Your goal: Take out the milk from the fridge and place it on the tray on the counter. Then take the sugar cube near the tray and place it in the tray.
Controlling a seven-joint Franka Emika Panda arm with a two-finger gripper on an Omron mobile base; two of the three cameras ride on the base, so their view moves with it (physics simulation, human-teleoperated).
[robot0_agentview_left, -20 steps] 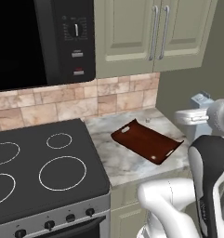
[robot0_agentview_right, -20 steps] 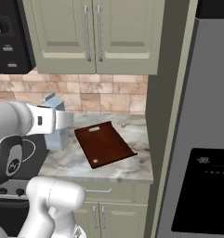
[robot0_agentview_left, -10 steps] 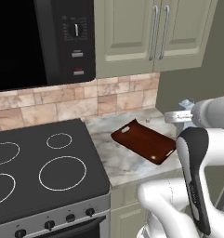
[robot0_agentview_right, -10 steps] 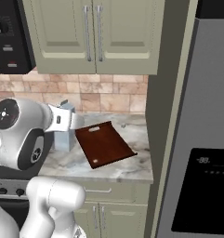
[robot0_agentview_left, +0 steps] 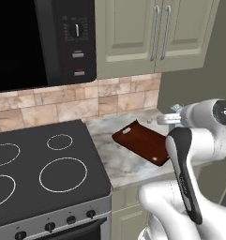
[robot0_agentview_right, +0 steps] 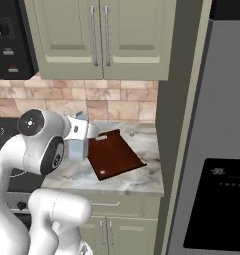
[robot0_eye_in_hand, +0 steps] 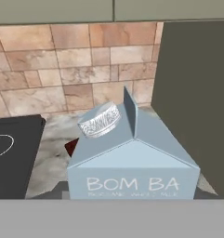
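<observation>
Matt pale blue milk carton (robot0_eye_in_hand: 132, 162) with ribbed silvery cap (robot0_eye_in_hand: 100, 120), glossy red-brown tray (robot0_agentview_right: 114, 154), polished marbled stone counter (robot0_agentview_right: 141, 174), rough tiled backsplash (robot0_eye_in_hand: 62, 69)

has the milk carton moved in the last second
Yes. In the right base view the milk carton, held in the hand, has shifted right, closer to the tray on the counter.

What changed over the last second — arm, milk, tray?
The arm swung across, carrying the milk carton in the gripper toward the tray; the carton now hangs short of the tray, on the robot's side. The grip is unchanged, nothing let go. Tray, sugar cube and counter stayed put.
</observation>
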